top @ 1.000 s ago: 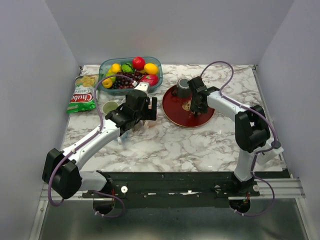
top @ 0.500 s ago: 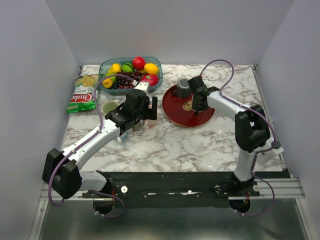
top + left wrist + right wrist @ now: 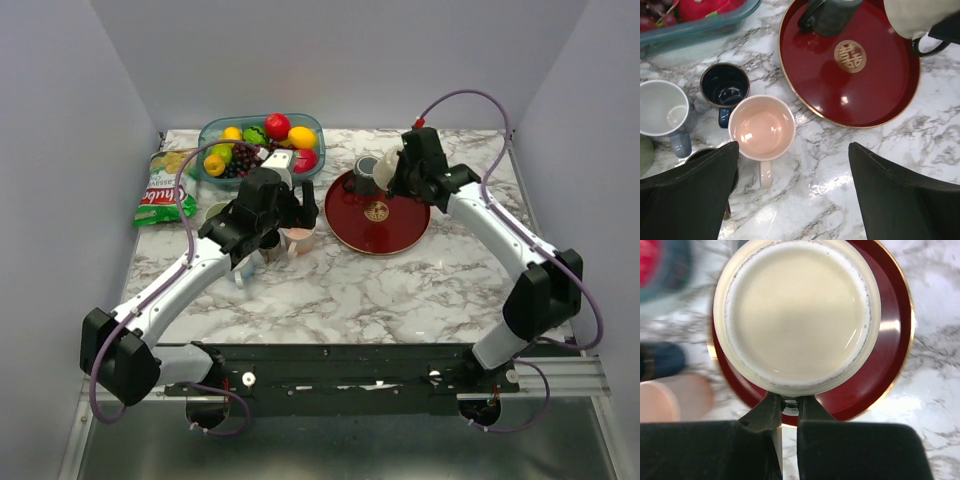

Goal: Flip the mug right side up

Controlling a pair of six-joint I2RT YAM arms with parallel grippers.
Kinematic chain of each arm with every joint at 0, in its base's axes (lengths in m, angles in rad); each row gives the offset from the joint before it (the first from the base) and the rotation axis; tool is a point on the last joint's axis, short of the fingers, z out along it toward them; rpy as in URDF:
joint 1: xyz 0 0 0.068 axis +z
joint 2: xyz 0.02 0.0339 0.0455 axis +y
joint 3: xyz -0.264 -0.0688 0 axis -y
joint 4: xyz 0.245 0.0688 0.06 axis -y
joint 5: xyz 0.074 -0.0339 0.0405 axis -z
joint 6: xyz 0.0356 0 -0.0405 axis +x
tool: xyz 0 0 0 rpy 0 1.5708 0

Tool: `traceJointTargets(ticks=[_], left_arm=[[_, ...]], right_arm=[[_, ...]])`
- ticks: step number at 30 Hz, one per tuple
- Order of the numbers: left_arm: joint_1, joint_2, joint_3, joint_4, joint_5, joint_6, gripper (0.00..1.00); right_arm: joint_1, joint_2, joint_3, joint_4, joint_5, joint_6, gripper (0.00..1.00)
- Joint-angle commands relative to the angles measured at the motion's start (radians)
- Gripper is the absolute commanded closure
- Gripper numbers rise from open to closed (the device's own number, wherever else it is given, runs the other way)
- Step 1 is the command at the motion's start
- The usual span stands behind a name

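My right gripper [image 3: 790,405] is shut on the dark handle of a cream mug [image 3: 797,315] and holds it above the red plate [image 3: 890,365]. The mug's flat underside faces the wrist camera. In the top view the cream mug [image 3: 389,170] hangs over the plate's far edge [image 3: 380,245] at my right gripper [image 3: 402,175]. It also shows in the left wrist view [image 3: 912,17]. A dark mug [image 3: 366,174] stands upside down on the plate beside it. My left gripper [image 3: 795,195] is open and empty over the marble near a pink mug [image 3: 762,127].
Upright mugs stand left of the plate: the pink one, a navy one [image 3: 725,90], a white one [image 3: 662,107]. A fruit container [image 3: 262,145] and a chips bag [image 3: 165,190] lie at the back left. Grey walls enclose the table.
My right gripper has risen from the plate toward the back with the cream mug in it. My left arm has shifted slightly, uncovering the pink mug.
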Motion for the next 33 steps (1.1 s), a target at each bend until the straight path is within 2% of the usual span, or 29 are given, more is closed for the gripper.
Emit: traceJointTargets(ticks=[1, 6, 10, 13, 16, 21, 27, 30, 31, 33], left_arm=[[0.027, -0.069, 0.067, 0.094, 0.147, -0.009, 0.01], [0.064, -0.099, 0.102, 0.241, 0.406, -0.051, 0.01], [0.070, -0.076, 0.150, 0.430, 0.535, -0.153, 0.01], [0.081, -0.040, 0.209, 0.536, 0.578, -0.212, 0.01], [0.104, 0.005, 0.257, 0.667, 0.627, -0.348, 0.01], [0.130, 0.083, 0.272, 0.887, 0.670, -0.661, 0.01], [0.146, 0.123, 0.266, 1.007, 0.689, -0.776, 0.02], [0.146, 0.138, 0.283, 1.025, 0.690, -0.798, 0.08], [0.146, 0.143, 0.286, 1.039, 0.692, -0.810, 0.15], [0.146, 0.157, 0.301, 1.053, 0.696, -0.826, 0.21]], right_arm=[[-0.003, -0.155, 0.085, 0.196, -0.211, -0.044, 1.00], [-0.003, -0.225, 0.148, 0.360, -0.399, -0.033, 0.99], [-0.003, -0.245, 0.175, 0.483, -0.567, 0.039, 0.99], [-0.003, -0.249, 0.183, 0.581, -0.652, 0.122, 0.99], [-0.003, -0.245, 0.186, 0.685, -0.696, 0.194, 0.99], [-0.003, -0.245, 0.182, 0.810, -0.775, 0.275, 0.99], [-0.003, -0.242, 0.211, 0.842, -0.827, 0.302, 0.99], [-0.003, -0.235, 0.223, 0.843, -0.854, 0.302, 0.99], [-0.004, -0.235, 0.223, 0.847, -0.862, 0.305, 0.99], [-0.003, -0.229, 0.223, 0.851, -0.882, 0.311, 0.99]])
